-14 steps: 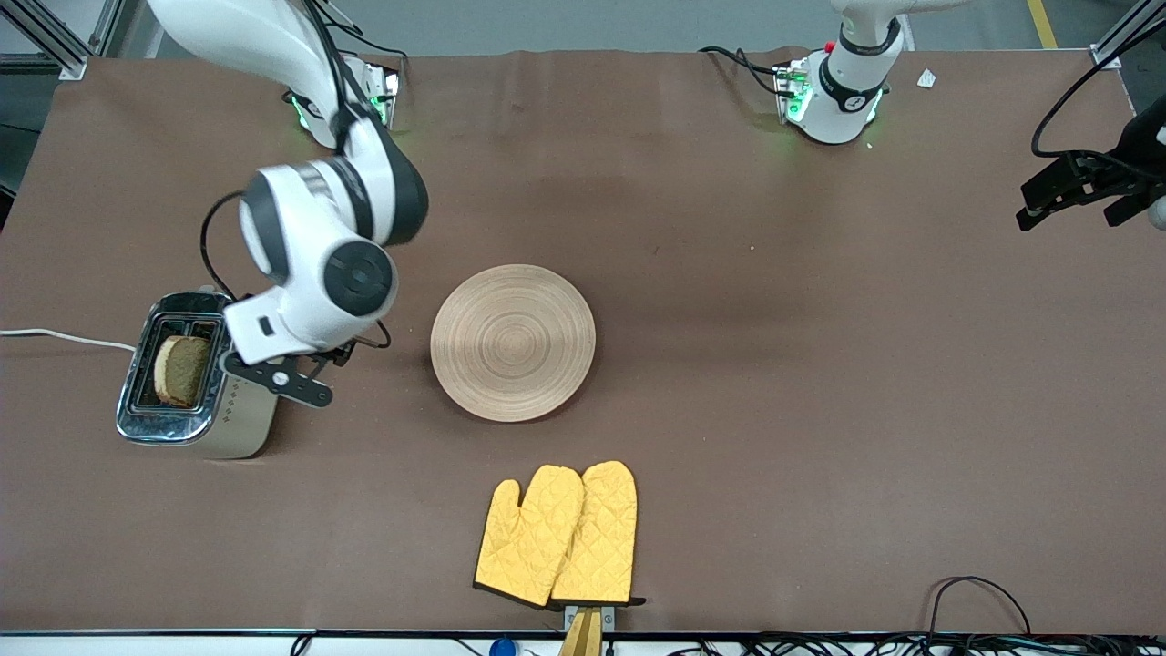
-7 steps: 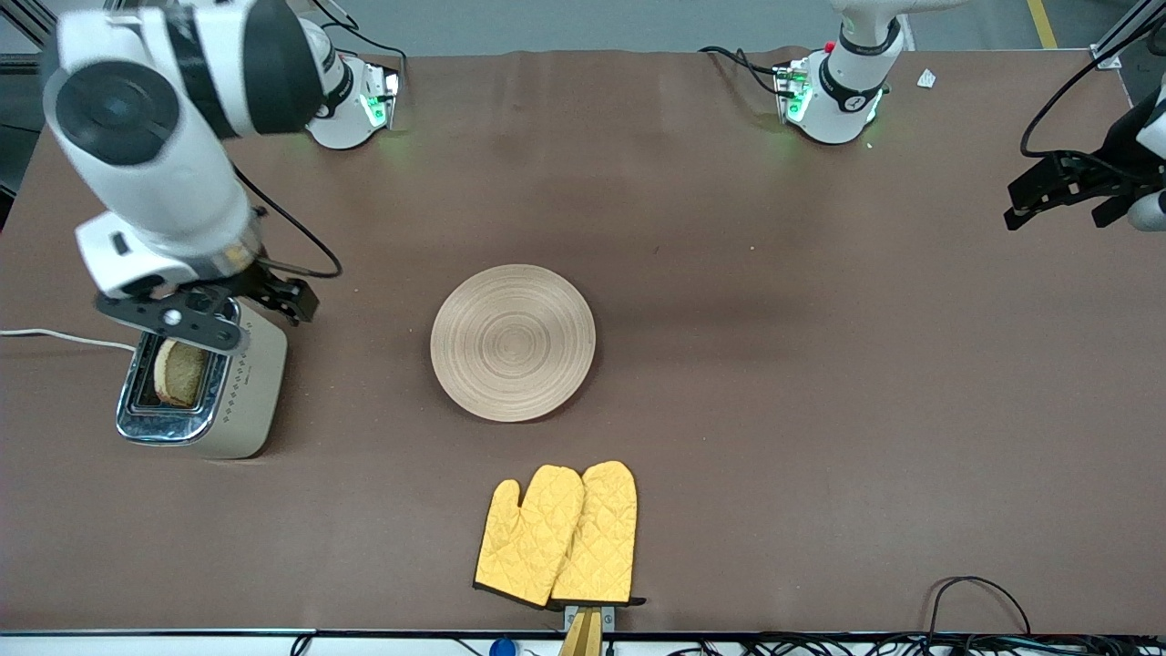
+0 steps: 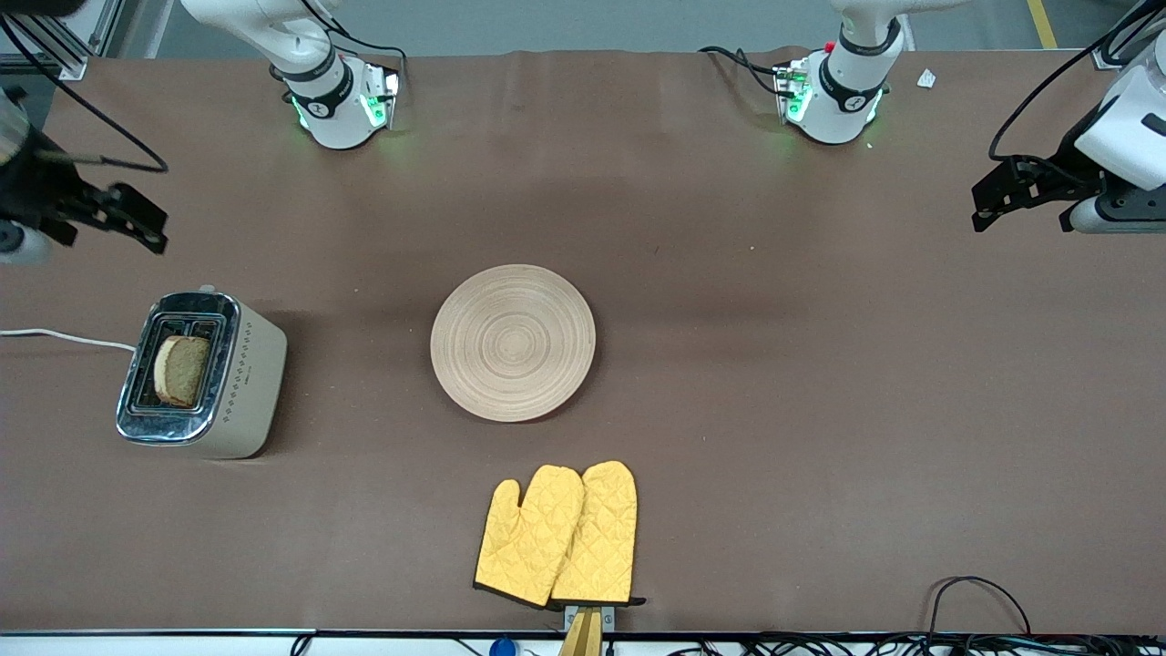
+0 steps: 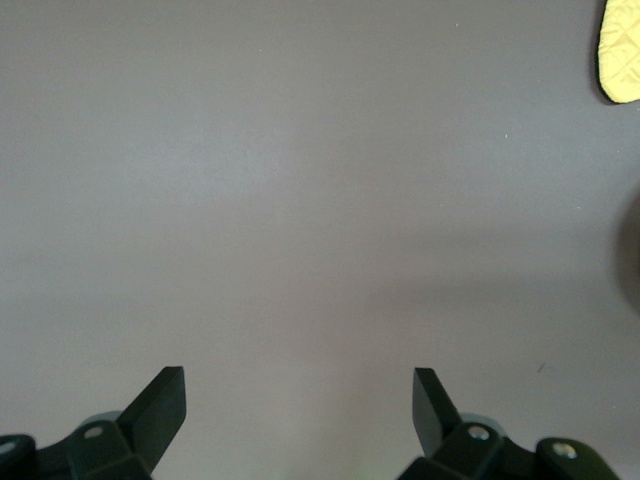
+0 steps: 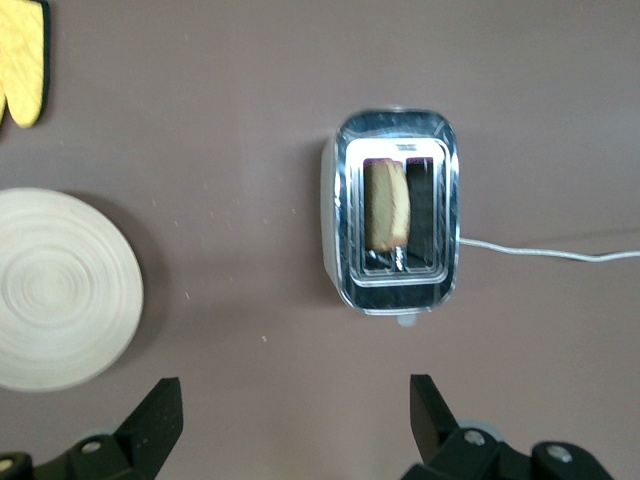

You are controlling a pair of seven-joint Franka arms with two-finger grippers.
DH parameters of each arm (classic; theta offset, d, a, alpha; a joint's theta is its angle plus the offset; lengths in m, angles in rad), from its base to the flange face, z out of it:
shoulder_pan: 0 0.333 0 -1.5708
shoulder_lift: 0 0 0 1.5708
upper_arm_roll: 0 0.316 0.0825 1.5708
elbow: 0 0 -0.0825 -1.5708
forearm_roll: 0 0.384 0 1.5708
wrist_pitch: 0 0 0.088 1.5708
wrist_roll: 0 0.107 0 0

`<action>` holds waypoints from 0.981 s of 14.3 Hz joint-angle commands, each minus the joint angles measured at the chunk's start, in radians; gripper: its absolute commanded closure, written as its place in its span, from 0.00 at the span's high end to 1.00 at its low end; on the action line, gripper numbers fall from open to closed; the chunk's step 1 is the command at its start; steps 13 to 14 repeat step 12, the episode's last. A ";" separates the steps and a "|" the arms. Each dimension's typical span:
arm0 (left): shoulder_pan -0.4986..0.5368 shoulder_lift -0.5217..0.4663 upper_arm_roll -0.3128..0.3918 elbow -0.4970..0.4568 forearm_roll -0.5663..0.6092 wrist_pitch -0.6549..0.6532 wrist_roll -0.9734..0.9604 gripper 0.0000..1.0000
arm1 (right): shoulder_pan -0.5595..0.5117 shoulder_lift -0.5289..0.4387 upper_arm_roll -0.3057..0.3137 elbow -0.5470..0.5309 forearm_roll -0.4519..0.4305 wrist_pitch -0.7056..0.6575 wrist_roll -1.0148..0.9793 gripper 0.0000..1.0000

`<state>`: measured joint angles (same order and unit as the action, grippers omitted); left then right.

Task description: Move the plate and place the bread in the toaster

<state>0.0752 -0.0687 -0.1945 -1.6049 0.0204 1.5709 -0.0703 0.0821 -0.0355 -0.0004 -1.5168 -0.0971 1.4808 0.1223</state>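
Note:
The beige toaster [image 3: 202, 377] stands near the right arm's end of the table, and it also shows in the right wrist view [image 5: 396, 225]. The bread [image 3: 181, 369] stands upright in one slot, also seen in the right wrist view [image 5: 385, 205]. The round wooden plate [image 3: 513, 343] lies bare at mid-table, and shows in the right wrist view [image 5: 60, 290]. My right gripper [image 3: 109, 217] is open and empty, high over the table's edge at its own end, apart from the toaster. My left gripper [image 3: 1020, 196] is open and empty, raised over bare cloth at the left arm's end.
A pair of yellow oven mitts [image 3: 557, 536] lies nearer the front camera than the plate. The toaster's white cord [image 3: 64, 338] runs off the table's end. Both arm bases [image 3: 339, 100] stand along the table's edge farthest from the front camera.
My right gripper rose from the toaster and swung out to the table's end; the bread stays in the slot. My left gripper shifted slightly at its end.

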 commanded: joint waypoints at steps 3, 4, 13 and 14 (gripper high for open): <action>0.005 0.007 -0.019 0.026 0.027 0.011 0.007 1.00 | -0.128 -0.199 0.047 -0.215 0.057 0.036 -0.116 1.00; 0.005 0.007 -0.019 0.028 0.027 0.011 0.007 1.00 | -0.101 -0.199 -0.004 -0.217 0.065 0.036 -0.134 1.00; 0.008 0.010 -0.019 0.028 0.027 0.006 0.006 1.00 | -0.139 -0.195 -0.033 -0.180 0.089 0.044 -0.185 1.00; 0.008 0.010 -0.019 0.028 0.027 0.006 0.006 1.00 | -0.139 -0.195 -0.033 -0.180 0.089 0.044 -0.185 1.00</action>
